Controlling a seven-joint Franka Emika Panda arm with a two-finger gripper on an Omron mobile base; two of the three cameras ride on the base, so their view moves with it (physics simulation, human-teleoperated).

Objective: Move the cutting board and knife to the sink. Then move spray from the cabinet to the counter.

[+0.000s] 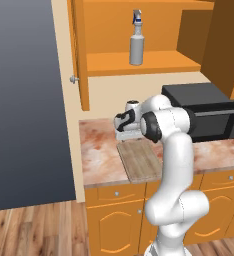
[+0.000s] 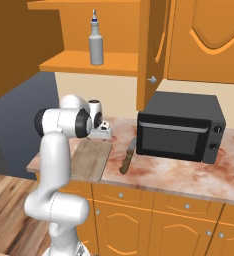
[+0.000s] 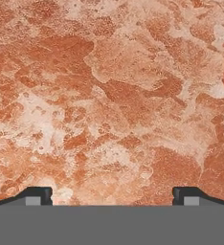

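— Gripper (image 3: 112, 194) first: how does it stand?

— Spread wide with nothing between the tips, pointing straight down at bare marbled stone. From the base cameras the hand hangs low over the counter (image 1: 96, 155), just behind the far end of the cutting board (image 1: 140, 161).

— Biggest things around it?

— The cabinet (image 1: 139, 35) above, doors swung open, one door edge hanging down near the counter's left end. Below it, a black microwave (image 2: 181, 131) sits on the counter to the right of the arm, against the wall.

— And the board?

— Flat on the counter near its front edge, long axis running from the front edge back toward the wall. The arm's elbow covers part of it in both base views.

— The knife (image 2: 127, 157)?

— Lying on the stone just right of the board, apart from it, roughly parallel. Blade points toward the wall and the microwave's lower left corner, brown handle toward the front edge.

— The spray (image 2: 96, 42)?

— Upright on the cabinet shelf, nozzle on top, well above the hand.
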